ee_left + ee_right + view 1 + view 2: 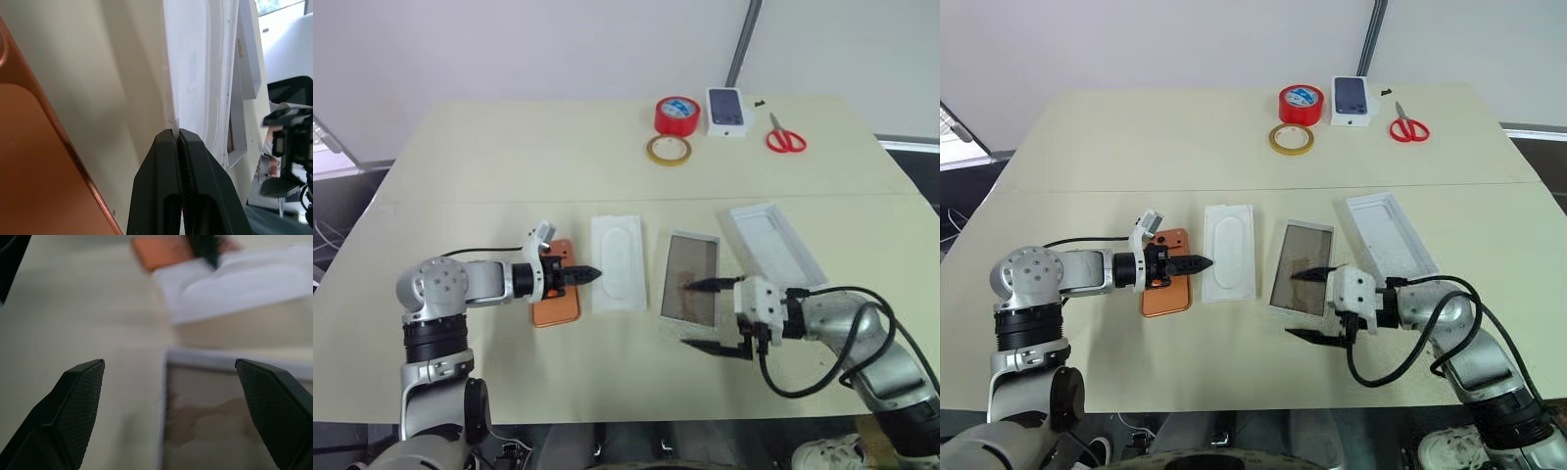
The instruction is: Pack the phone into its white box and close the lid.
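Orange phone lay flat on the table, left of the insert. Left gripper, jaws pressed together, pinched the insert's edge (apparently to shift it). Right gripper, jaws spread, moved over the white box; lid lay right.

Both head views look down and forward over the table from above its near edge (one stereo pair). Each wrist view sits low and close to the white box, sharing the thin white insert.

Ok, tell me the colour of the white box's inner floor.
Dull grey-brown with a darker smudge, framed by the white box rim; the right eye view shows it best.
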You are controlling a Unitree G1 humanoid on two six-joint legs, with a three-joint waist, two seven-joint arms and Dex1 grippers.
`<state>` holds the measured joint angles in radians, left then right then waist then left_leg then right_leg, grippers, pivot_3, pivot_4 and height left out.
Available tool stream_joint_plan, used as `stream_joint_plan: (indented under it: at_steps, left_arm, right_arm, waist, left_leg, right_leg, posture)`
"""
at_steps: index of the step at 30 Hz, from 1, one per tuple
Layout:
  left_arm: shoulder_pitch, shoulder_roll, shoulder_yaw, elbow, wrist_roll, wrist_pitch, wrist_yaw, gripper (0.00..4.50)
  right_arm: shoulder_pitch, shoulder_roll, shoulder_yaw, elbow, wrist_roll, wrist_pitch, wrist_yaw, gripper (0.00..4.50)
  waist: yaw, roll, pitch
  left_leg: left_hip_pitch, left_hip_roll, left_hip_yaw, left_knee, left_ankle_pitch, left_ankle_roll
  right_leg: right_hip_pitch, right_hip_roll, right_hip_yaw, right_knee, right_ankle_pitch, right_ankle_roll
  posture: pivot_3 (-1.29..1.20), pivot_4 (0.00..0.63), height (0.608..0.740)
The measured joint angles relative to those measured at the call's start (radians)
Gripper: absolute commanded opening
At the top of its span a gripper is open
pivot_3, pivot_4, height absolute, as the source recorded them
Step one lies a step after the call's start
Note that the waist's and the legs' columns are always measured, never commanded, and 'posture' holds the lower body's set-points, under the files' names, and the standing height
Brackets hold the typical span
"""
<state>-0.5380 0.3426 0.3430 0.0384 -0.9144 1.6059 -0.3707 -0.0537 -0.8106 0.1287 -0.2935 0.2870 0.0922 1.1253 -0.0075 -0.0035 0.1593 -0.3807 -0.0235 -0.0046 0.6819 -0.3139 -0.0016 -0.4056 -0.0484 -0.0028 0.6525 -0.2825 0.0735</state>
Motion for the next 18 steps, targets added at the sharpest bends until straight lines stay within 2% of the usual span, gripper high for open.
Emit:
stream_joint_plan:
  at_steps: [2, 5, 9, 12, 13, 18]
  left_arm:
    - [-0.001, -0.015, 0.014, -0.005, 0.000, 0.000, 0.004, 0.05]
    - [-0.016, -0.025, 0.028, -0.023, -0.004, -0.001, 0.006, 0.00]
    - [-0.030, -0.029, 0.054, -0.047, -0.010, -0.001, 0.008, 0.00]
    - [-0.070, -0.028, 0.081, -0.039, -0.012, 0.000, 0.016, 0.00]
    - [-0.082, -0.027, 0.087, -0.032, -0.013, 0.000, 0.019, 0.00]
    - [-0.135, -0.070, 0.114, 0.019, -0.004, -0.001, 0.048, 0.00]
  right_arm:
    - [-0.002, -0.002, 0.027, 0.007, -0.037, -0.008, 0.009, 4.50]
    - [-0.016, 0.011, 0.072, 0.046, -0.089, -0.018, 0.004, 3.70]
    - [-0.068, 0.027, 0.095, 0.093, -0.133, -0.040, -0.006, 1.86]
    - [-0.095, 0.031, 0.104, 0.109, -0.159, -0.061, -0.005, 0.30]
    - [-0.112, 0.041, 0.111, 0.125, -0.168, -0.071, -0.005, 0.06]
    - [-0.232, 0.136, 0.179, 0.203, -0.206, -0.100, -0.001, 0.06]
  waist:
    - [0.000, 0.000, 0.000]
    - [-0.002, -0.001, 0.001]
    - [-0.002, -0.001, 0.001]
    - [-0.001, -0.002, 0.001]
    - [-0.001, -0.002, 0.001]
    - [-0.004, -0.003, 0.001]
  left_leg:
    - [0.000, 0.000, 0.000, 0.000, 0.001, -0.002]
    - [0.000, 0.000, 0.000, 0.000, 0.002, -0.004]
    - [0.000, 0.000, 0.000, 0.000, 0.003, -0.006]
    - [0.000, 0.000, 0.000, 0.000, 0.003, -0.006]
    - [0.000, 0.000, 0.000, 0.000, 0.003, -0.006]
    - [0.000, 0.000, 0.000, 0.000, 0.004, -0.007]
  right_leg:
    - [0.000, 0.000, 0.000, 0.000, 0.000, 0.000]
    - [0.000, 0.000, 0.000, 0.000, 0.000, 0.000]
    - [-0.001, 0.000, 0.000, 0.000, 0.000, 0.000]
    - [0.000, 0.000, 0.000, 0.000, 0.000, 0.000]
    - [0.000, 0.000, 0.000, 0.000, 0.000, 0.000]
    - [-0.002, 0.001, 0.000, 0.002, 0.000, 0.000]
  posture:
    - [0.00, 0.150, 0.740]
    - [0.00, 0.150, 0.740]
    - [0.00, 0.150, 0.740]
    - [0.00, 0.150, 0.740]
    - [0.00, 0.150, 0.740]
    - [0.00, 0.150, 0.740]
